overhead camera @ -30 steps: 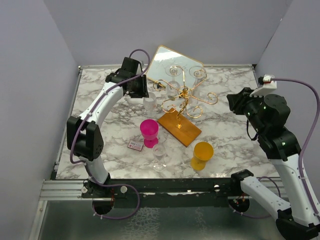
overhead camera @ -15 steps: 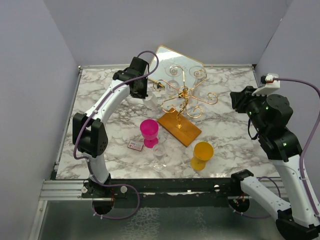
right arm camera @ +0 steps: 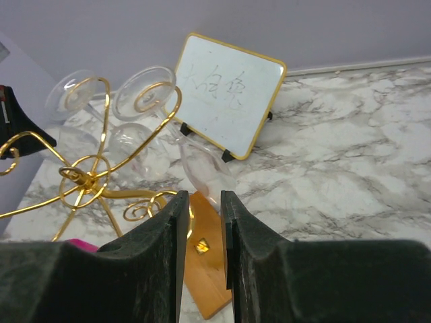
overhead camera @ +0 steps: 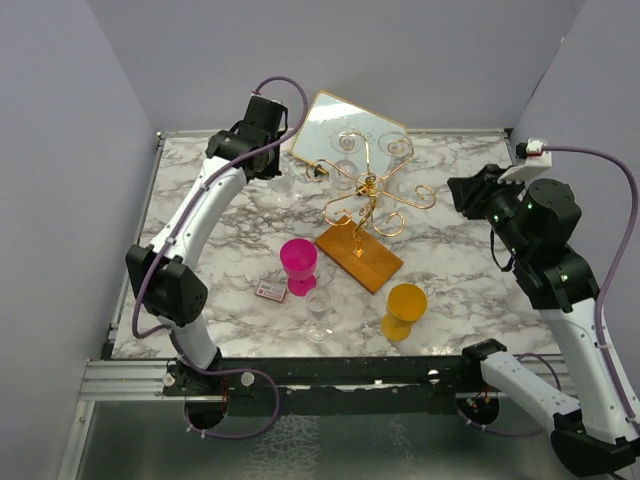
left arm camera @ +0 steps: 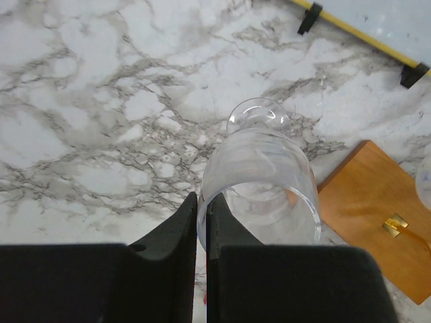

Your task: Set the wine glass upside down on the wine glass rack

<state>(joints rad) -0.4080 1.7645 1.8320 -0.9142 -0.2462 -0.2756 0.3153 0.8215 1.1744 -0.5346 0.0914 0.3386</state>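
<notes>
A clear wine glass [left arm camera: 259, 182] hangs above the marble with its rim toward the camera and its foot pointing away; my left gripper [left arm camera: 202, 202] is shut on its rim, one finger inside the bowl. From above, that glass [overhead camera: 284, 190] sits just below my left gripper [overhead camera: 271, 170], left of the wine glass rack [overhead camera: 371, 196]. The rack's gold scrolled arms rise from an orange-brown wooden base [overhead camera: 361, 258]. Two clear glasses [overhead camera: 347, 143] hang upside down on it. My right gripper [right arm camera: 201, 198] is open and empty, apart from the rack [right arm camera: 81, 178] and to its right.
A gold-framed board [overhead camera: 348, 124] leans at the back behind the rack. In front of the rack stand a pink cup [overhead camera: 298, 262], a clear glass [overhead camera: 319, 313], a yellow cup [overhead camera: 405, 306] and a small card [overhead camera: 270, 291]. Grey walls close in the table.
My left gripper has shut on the glass rim and the left arm has drawn up and back-left with the glass. The right arm has shifted slightly left.
</notes>
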